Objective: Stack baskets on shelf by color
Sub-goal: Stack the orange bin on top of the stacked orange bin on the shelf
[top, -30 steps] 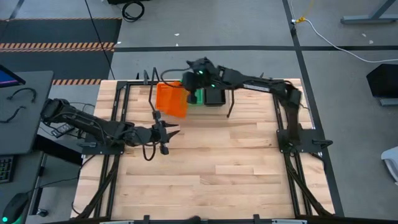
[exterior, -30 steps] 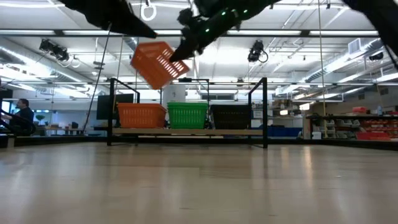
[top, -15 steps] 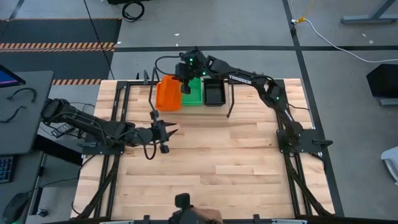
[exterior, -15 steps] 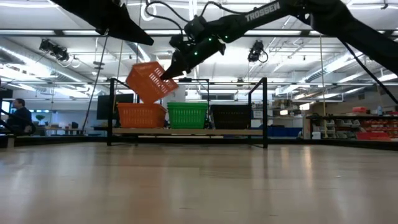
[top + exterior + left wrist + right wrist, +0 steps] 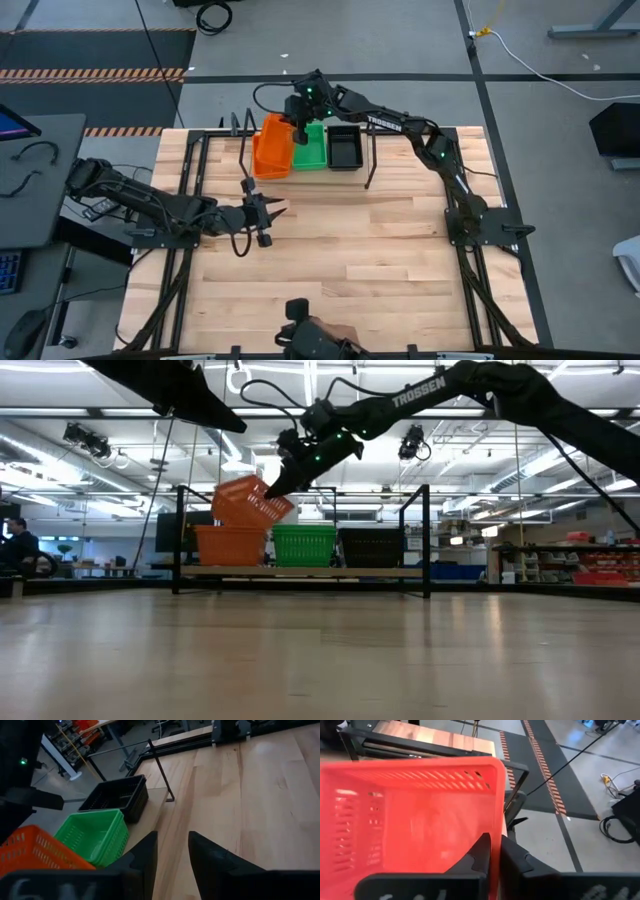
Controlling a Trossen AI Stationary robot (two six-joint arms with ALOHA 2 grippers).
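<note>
Two orange baskets are seen at the shelf's (image 5: 420, 530) end bay: one seated (image 5: 231, 546), a second (image 5: 250, 503) tilted on top, its rim pinched by the right hand (image 5: 274, 485). Green basket (image 5: 316, 148) and black basket (image 5: 344, 147) sit alongside. Left hand (image 5: 272, 211) hangs over the desk (image 5: 350, 270), fingers parted, nothing held.

The upper orange basket (image 5: 415, 815) is cut off by the right wrist view's edge. In the high view it partly hides the lower orange basket. A person (image 5: 18, 548) in the low view is too small to tell.
</note>
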